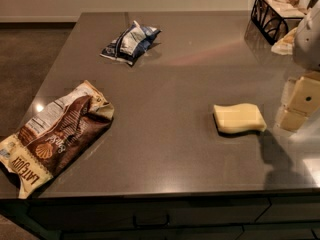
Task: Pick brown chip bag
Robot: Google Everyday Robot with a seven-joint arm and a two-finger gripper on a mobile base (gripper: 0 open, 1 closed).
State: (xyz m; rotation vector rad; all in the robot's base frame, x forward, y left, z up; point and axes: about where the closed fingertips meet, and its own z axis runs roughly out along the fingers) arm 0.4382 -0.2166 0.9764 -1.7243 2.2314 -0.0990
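The brown chip bag [57, 134] lies flat and crumpled at the front left corner of the grey counter [170, 84]. Its dark-brown face shows an orange shell logo, "LATE JULY" lettering and a white nutrition panel. Its lower end reaches the counter's left edge. My gripper [296, 106] hangs at the far right of the view, well above the counter. It is far from the bag, and nothing shows in it.
A yellow sponge [239, 118] lies just left of the gripper. A smaller blue-and-white bag [131, 41] lies at the back left. A black wire rack [275, 11] with packets stands at the back right. Floor lies beyond the counter's left edge.
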